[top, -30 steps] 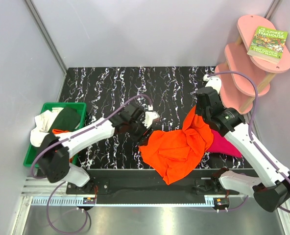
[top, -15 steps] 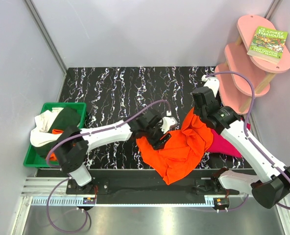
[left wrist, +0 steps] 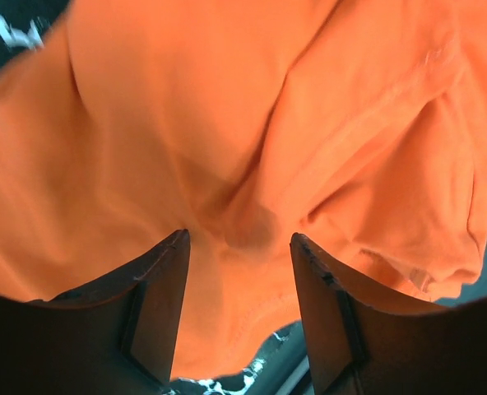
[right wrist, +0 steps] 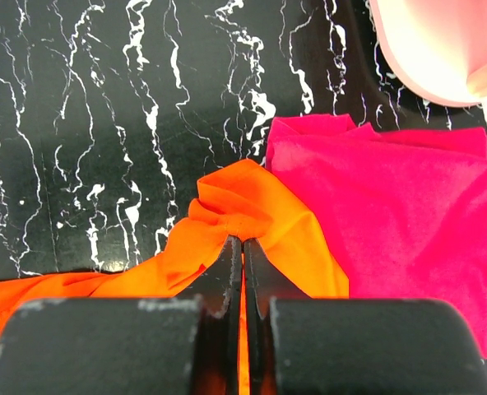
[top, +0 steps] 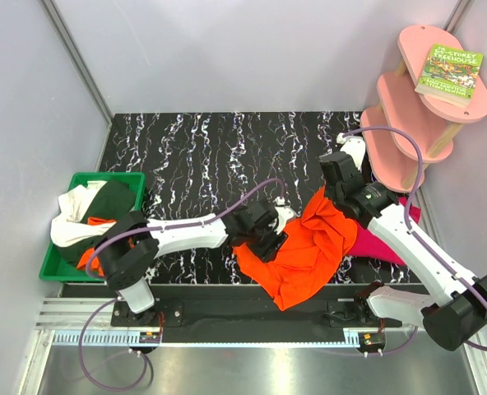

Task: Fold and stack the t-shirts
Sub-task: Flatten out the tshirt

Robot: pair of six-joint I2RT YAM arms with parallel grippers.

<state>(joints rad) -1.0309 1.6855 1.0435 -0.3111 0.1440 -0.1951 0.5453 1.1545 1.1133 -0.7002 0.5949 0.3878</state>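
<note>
Orange cloth fills most of your left wrist view. The orange t-shirt (left wrist: 252, 123) lies crumpled right under the left pincer (left wrist: 239, 239). Its two dark fingers (left wrist: 157, 296) stand spread apart, with a small hump of fabric showing in the gap between them. You can see nothing clamped there, and you cannot tell whether the tips press into the cloth. From above, the left pincer (top: 268, 237) sits at the shirt's left edge, its arm stretched low across the desk (top: 202, 148) from the near left corner.

Your right pincer (right wrist: 242, 243) is pressed together on a bunched tip of the orange t-shirt (right wrist: 243, 218), the fabric gathered into folds just ahead of the fingertips. In the overhead view that right pincer (top: 329, 194) has the shirt's far corner drawn up into a peak. The orange t-shirt (top: 305, 247) drapes down from it towards the near edge of the desk, where a wrinkled lobe reaches the edge.

Just to the right, the magenta t-shirt (right wrist: 391, 206) lies flat on the desk, with the orange one overlapping its left side. From above, the magenta t-shirt (top: 377, 243) shows partly under the right arm. Beyond it stands a pink shelf (top: 424, 107) with a book (top: 449, 72) on its top tier. At the left of the desk, a green bin (top: 116, 176) holds a heap that includes a white garment (top: 69, 222) and a dark green garment (top: 116, 202).
</note>
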